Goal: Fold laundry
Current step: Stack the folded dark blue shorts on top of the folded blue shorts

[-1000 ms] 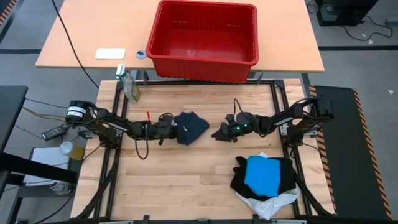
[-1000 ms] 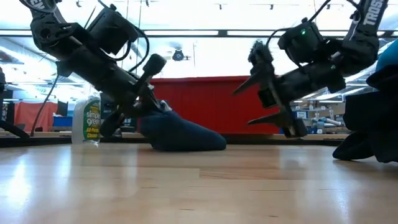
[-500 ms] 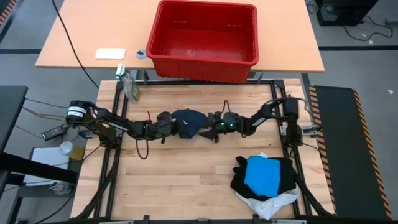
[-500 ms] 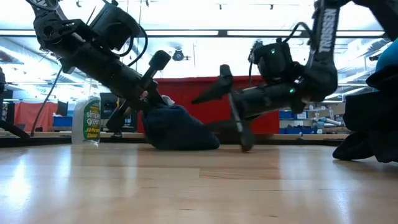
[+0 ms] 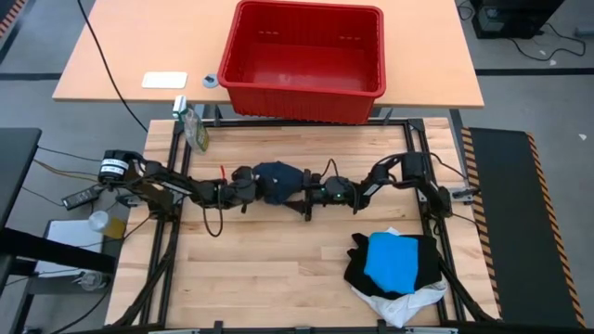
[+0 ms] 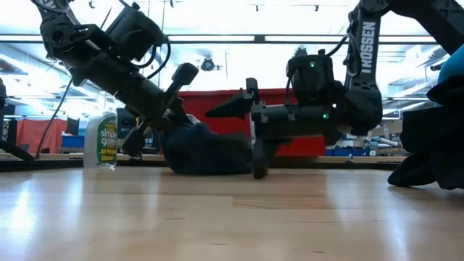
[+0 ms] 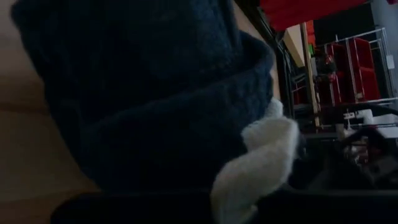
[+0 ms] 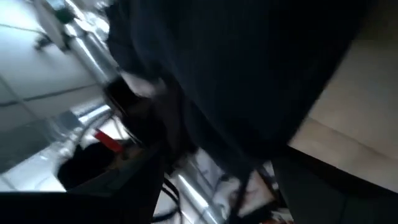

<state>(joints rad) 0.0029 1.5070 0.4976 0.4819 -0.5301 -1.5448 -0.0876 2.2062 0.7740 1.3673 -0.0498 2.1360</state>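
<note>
1. My left gripper (image 5: pixel 252 182) is clamped tight on one side of a dark navy garment (image 5: pixel 278 181), pinning that bunched cloth low over the wooden table (image 5: pixel 278 269), about mid-table and toward the far edge.
2. My right gripper (image 5: pixel 306 186) has its jaws spread wide, one finger raised and one down by the tabletop in the low view. It sits right at the opposite side of the same garment (image 6: pixel 206 148) and has hold of nothing. Its open jaws look to be bracketing the edge of the cloth, though I cannot tell whether they touch it.
3. In my left wrist view the navy knit (image 7: pixel 155 93) fills the picture, with a small white patch (image 7: pixel 261 149) showing at its edge; it may be a label or lining.
4. Well apart, at the near right corner of the table, lies a stack: a bright blue piece (image 5: pixel 396 260) on top of a black garment (image 5: pixel 371 274), with a white garment (image 5: pixel 404 304) poking out underneath.
5. A red basket (image 5: pixel 306 51) stands on the lighter table beyond mine.
6. My judgement: I am at the start of folding the navy piece, getting a two-handed hold on it.
7. Next I should close the right jaws on a single edge of the cloth, then draw both arms apart to spread it flat before any fold.
</note>
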